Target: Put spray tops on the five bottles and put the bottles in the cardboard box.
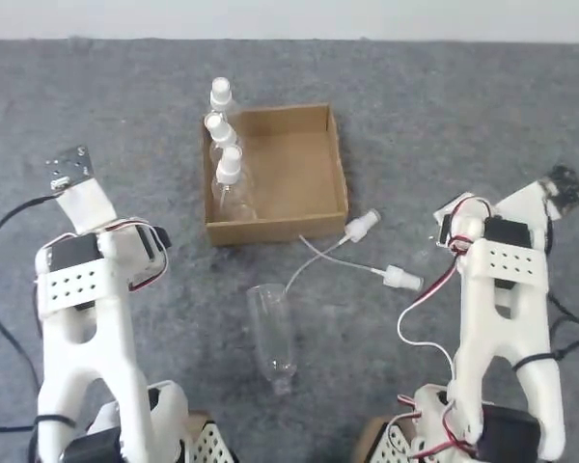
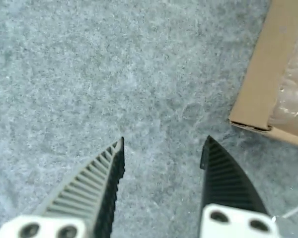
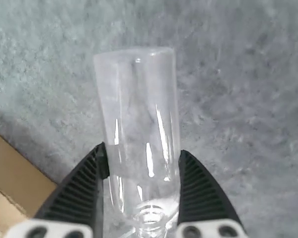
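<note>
Cardboard box (image 1: 275, 230), brown and open-topped, sat mid-table on the grey carpeted table (image 1: 444, 116), with three capped clear bottles (image 1: 234, 183) along its left wall. My left gripper (image 2: 164, 141) hung wide open and empty by the box's near-left corner. My right gripper (image 3: 142, 151) was closed on a clear plastic bottle (image 3: 136, 99) without a top, fingers pressing its sides just by the neck. I judged it light, thin-walled and slick, best held gently at the stiffer shoulder. Another bare bottle (image 1: 271, 328) lay on the near side of the box, and two white spray tops (image 1: 363, 226) with thin tubes lay right of that bottle.
</note>
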{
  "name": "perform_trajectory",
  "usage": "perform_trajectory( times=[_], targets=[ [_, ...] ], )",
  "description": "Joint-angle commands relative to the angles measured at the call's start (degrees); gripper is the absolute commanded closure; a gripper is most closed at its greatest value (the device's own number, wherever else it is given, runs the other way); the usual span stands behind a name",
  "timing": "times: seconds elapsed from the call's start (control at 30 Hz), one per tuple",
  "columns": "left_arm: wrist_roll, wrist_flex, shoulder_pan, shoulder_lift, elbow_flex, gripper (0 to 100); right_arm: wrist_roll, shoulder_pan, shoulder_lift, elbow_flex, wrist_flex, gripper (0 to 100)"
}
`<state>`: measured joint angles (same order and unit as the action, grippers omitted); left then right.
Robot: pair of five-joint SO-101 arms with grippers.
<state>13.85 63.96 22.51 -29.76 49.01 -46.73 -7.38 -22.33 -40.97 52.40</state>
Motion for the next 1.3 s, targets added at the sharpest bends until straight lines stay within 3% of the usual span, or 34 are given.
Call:
perform_trajectory(
  times=[0.0, 0.23, 0.5, 0.7, 0.97, 1.27],
  targets=[
    [0.53, -1.32, -0.09, -0.18, -0.4, 76, -9.58, 0.92, -0.31, 0.88, -0.4, 97.5],
    [0.44, -1.32, 0.0, -0.18, -0.4, 76, -15.65, 1.01, -0.22, 0.62, -0.4, 96.6],
    [0.35, -1.32, 0.0, -0.18, -0.4, 76, -15.65, 4.35, 6.9, 1.05, -0.4, 70.7],
    [0.26, -1.32, 0.09, -0.18, -0.4, 76, -16.0, 4.88, 10.42, 3.52, 0.13, 73.4],
    [0.26, -1.32, 0.09, -0.18, -0.4, 76, -15.56, 4.88, 3.56, 3.78, 4.44, 73.9],
    [0.18, -1.32, 0.09, -0.18, -0.4, 76, -2.37, 5.41, -10.51, 3.78, 11.56, 73.9]
  ],
)
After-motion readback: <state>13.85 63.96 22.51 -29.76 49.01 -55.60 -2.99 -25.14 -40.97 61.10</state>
